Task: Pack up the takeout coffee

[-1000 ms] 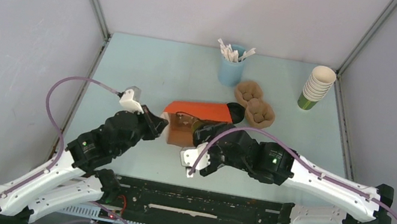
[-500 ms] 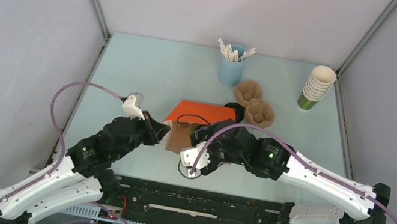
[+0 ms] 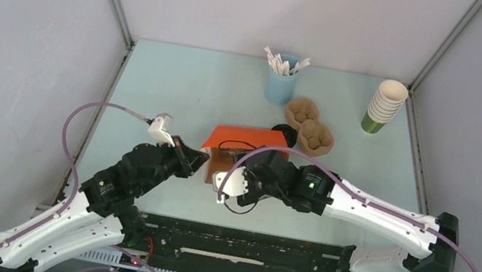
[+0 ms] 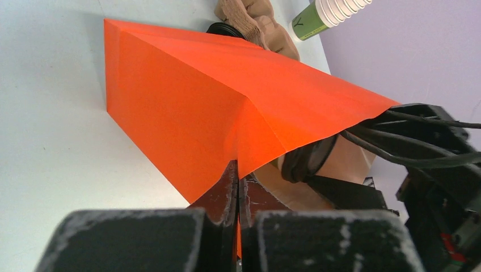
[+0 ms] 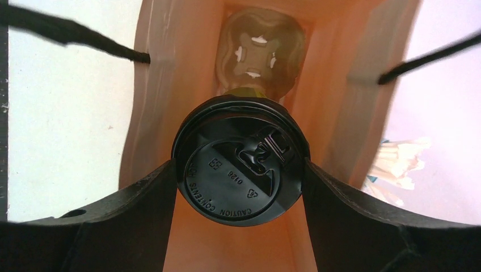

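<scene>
While my right hand [image 5: 238, 173] is gripping the takeout coffee [image 5: 241, 153] by its black lid, a finger on each side, the cup is pointing bottom-first into the orange paper bag [image 4: 187, 113], just inside the opening. My left hand [image 4: 237, 190] is pinching shut on the bag's near edge and holding the mouth up. The bag is tilted up above the table [image 3: 180, 81]. Deep inside, something pale and moulded is showing; I think it is a pulp carrier [image 5: 258, 54], though the light in there is poor. To do this well, I am aiming to slide the cup straight down the bag's middle, clear of both walls, with the mouth held taut, letting go only once the cup is seating in a hollow.
</scene>
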Motion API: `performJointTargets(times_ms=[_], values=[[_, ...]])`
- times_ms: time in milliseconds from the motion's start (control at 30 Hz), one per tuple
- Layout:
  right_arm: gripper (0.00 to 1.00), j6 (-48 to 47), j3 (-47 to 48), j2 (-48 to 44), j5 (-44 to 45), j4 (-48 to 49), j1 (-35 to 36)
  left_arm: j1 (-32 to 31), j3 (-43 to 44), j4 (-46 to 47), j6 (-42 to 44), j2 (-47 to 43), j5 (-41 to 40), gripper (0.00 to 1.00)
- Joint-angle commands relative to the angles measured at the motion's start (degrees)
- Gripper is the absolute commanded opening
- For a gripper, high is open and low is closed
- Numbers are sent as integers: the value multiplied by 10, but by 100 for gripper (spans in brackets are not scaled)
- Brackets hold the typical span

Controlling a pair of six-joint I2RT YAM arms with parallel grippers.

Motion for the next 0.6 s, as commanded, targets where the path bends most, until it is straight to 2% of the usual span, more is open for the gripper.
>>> performJointTargets(times_ms=[0, 167, 567], values=[[55, 29, 35, 28, 18, -17, 2, -3, -6, 20, -9, -8, 18, 0], [55, 58, 68, 62, 31, -28, -4, -3, -15, 22, -13, -16, 19, 0], [55, 94, 70, 85, 57, -52, -18, -3, -82, 71, -3, -47, 35, 0]])
